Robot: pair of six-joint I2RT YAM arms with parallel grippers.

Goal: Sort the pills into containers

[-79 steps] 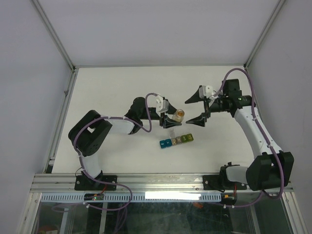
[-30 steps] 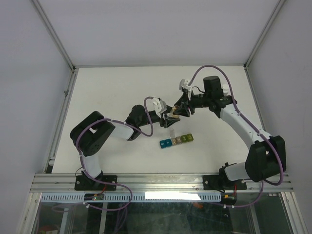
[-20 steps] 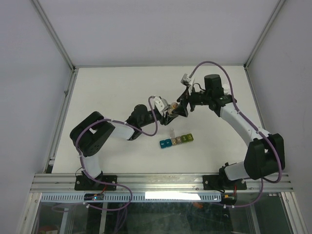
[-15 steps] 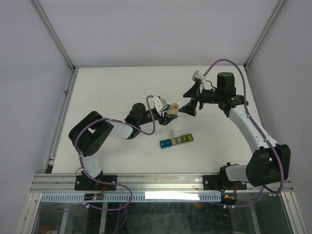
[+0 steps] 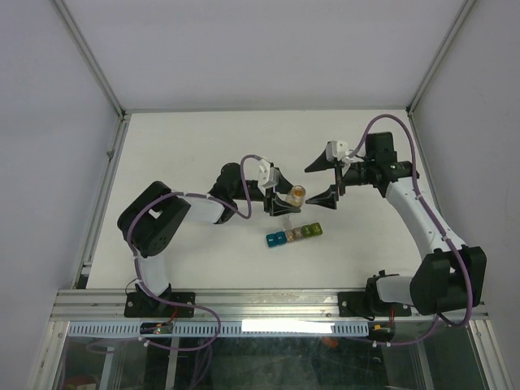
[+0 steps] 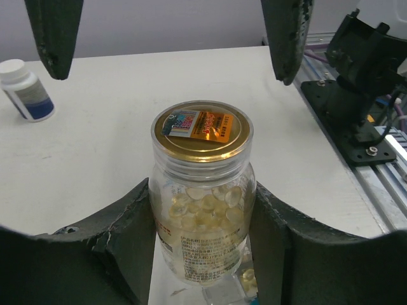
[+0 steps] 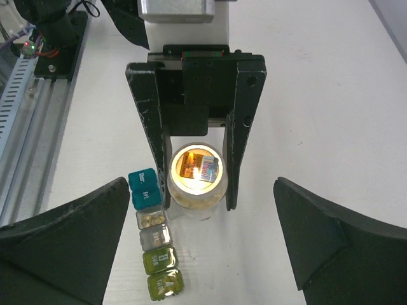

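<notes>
While the left gripper (image 6: 202, 210) clamped the bottle (image 6: 202, 130), we saw the right gripper (image 5: 309, 187) gaping empty nearby. The containers (image 7: 154, 244) lay just beside the bottle.

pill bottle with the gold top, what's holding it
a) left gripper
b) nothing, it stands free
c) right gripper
a: the left gripper is clamped on both sides of the pill bottle, while the right gripper is wide open and apart from it.
</notes>
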